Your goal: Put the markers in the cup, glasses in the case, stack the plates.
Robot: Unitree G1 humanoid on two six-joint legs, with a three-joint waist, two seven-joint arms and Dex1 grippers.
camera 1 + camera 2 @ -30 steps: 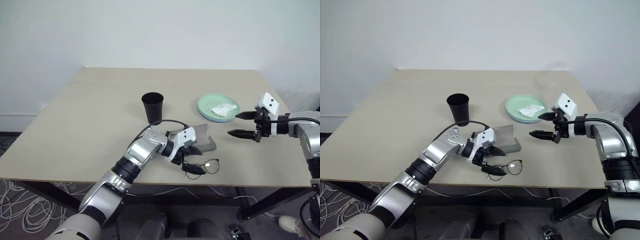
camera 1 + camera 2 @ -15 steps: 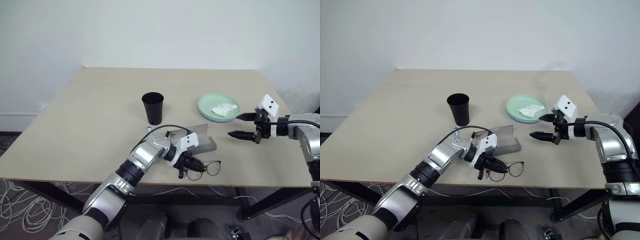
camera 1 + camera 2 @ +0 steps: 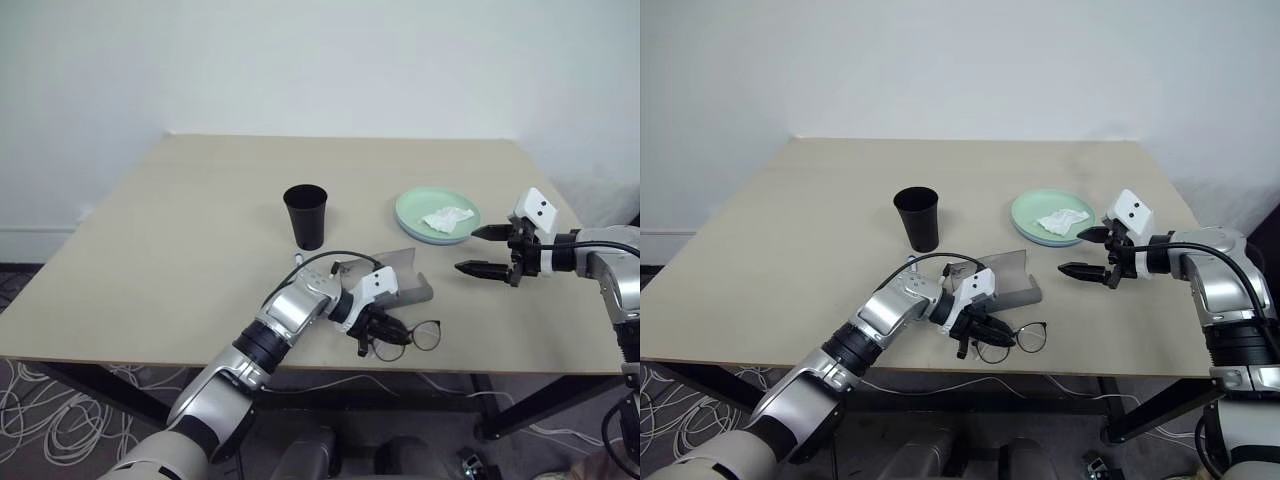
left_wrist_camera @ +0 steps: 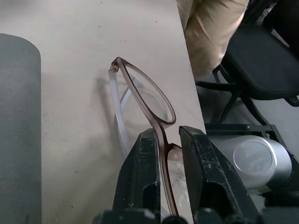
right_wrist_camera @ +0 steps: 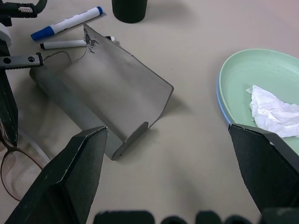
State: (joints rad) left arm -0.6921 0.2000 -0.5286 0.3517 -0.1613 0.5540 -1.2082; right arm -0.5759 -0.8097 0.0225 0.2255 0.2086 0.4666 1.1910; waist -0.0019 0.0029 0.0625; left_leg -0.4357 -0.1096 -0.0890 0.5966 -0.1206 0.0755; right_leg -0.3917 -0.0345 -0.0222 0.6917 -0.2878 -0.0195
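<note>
The glasses lie near the front edge of the table, just in front of the case, their long axis running roughly along that edge, and the left gripper has its two fingers closed narrowly on the frame at the bridge, between the two round lenses. The case sits near the table's middle front, its flap standing up and open, nothing visible inside it. Two markers lie side by side just left of the case, the blue-capped one and the black-capped one, both flat, roughly parallel, caps toward opposite ends, close to the foot of the cup. One black cup, upright, rim up; what is in it cannot be told. The plates are already stacked, light green on top with a rim of light blue showing beneath, and one crumpled white tissue rests in the top one. The right gripper hangs above the table beside the plates, fingers spread wide, holding nothing.
</note>
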